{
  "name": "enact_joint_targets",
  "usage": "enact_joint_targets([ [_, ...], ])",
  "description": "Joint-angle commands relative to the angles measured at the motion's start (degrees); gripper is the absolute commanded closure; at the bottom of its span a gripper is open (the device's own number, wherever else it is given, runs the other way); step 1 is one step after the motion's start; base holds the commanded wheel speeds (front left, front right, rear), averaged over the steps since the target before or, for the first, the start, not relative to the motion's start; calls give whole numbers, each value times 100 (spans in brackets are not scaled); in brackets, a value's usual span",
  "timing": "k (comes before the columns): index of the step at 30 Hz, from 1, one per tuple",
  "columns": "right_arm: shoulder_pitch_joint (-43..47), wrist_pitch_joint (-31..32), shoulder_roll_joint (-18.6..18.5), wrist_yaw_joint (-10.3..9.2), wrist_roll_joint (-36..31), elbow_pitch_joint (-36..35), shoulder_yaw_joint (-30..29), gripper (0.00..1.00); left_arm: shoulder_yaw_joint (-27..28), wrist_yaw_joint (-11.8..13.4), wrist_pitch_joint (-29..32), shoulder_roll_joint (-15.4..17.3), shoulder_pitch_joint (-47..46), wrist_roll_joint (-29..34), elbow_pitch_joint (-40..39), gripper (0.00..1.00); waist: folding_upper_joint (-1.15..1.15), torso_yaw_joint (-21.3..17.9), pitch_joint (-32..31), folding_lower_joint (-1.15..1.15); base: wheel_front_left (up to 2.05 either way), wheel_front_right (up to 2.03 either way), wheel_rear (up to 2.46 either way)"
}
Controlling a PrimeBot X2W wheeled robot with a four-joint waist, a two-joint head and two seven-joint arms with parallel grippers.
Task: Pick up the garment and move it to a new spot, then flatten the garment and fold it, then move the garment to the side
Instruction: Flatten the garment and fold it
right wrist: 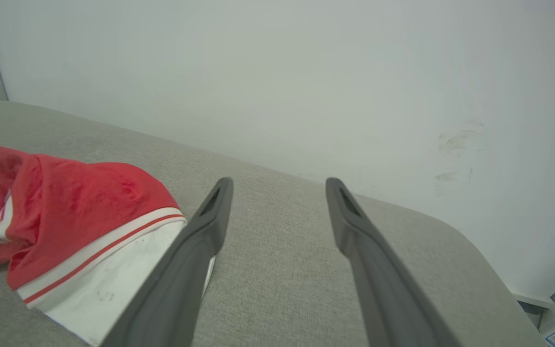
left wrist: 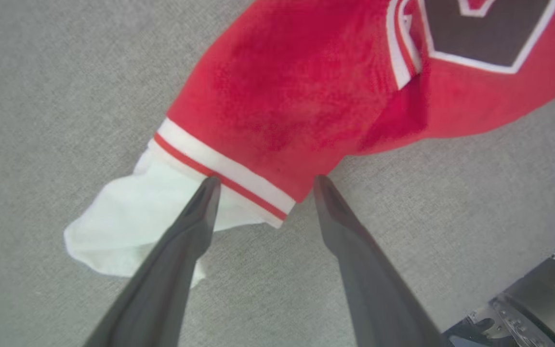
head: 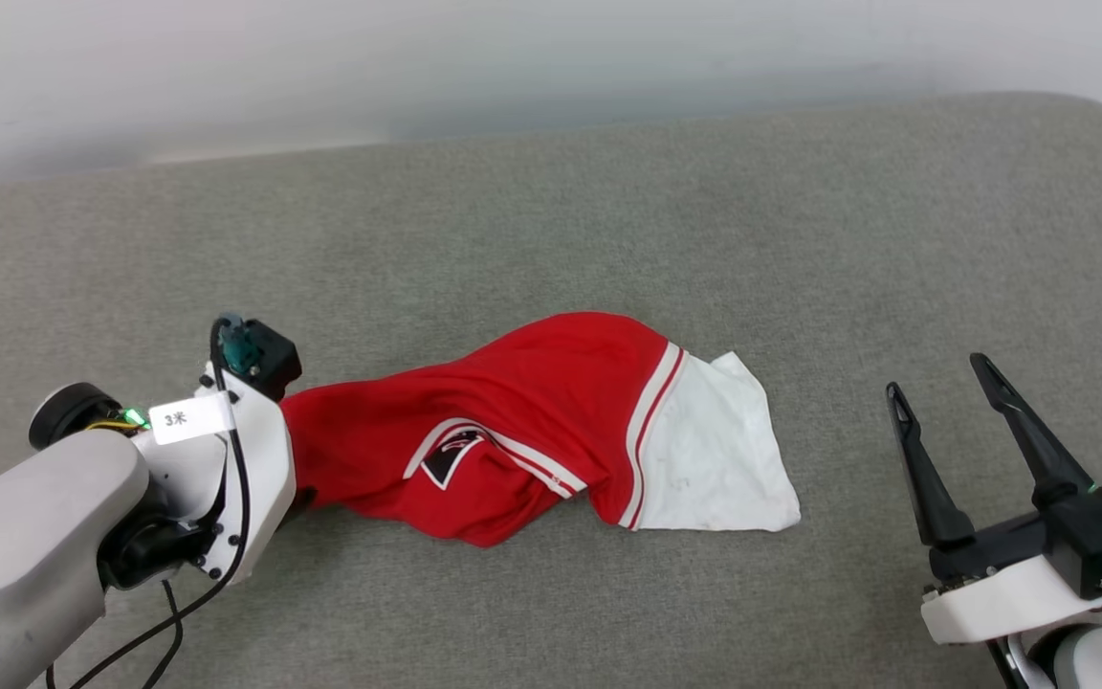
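Note:
The garment (head: 532, 402) is a red jersey lying crumpled and stretched sideways on the grey surface. One white sleeve points right, and a black white-outlined mark shows on a fold. My left arm's wrist (head: 235, 450) covers the jersey's left end in the head view. In the left wrist view my left gripper (left wrist: 265, 185) is open, its fingertips (left wrist: 207, 190) above the red-white striped trim of the other white sleeve (left wrist: 128, 217). My right gripper (head: 936, 375) stands open and free to the right of the jersey (right wrist: 75, 202), with nothing between its fingers (right wrist: 210, 226).
The grey padded surface (head: 551, 220) runs back to a white wall (head: 513, 57) and rounds off at the far right corner (right wrist: 475, 250). Part of the robot's base (left wrist: 537, 303) shows near the left gripper.

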Motion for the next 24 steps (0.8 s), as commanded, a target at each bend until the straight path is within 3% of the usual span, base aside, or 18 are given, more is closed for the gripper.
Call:
enact_joint_targets([
  [1,-98,-12,-22,-4,-9,-31,17,0,-27,-22,31,-6,-70,9,33,0,0,-69,78,0,0,0,0],
  [11,-322,-12,24,-4,-12,-30,94,0,-393,-286,508,-213,114,10,815,0,0,-330,429,0,0,0,0],
  [12,-318,-12,44,-4,-16,-22,67,0,-495,-371,616,-239,230,-3,899,100,0,-354,445,0,0,0,0],
  [21,-200,-12,76,-4,-30,-13,-29,0,-177,-459,94,-64,-114,-20,540,100,0,-210,241,0,0,0,0],
  [24,-68,-12,82,-4,-31,27,-72,0,91,-284,-403,176,-133,14,87,100,0,-45,24,0,0,0,0],
])
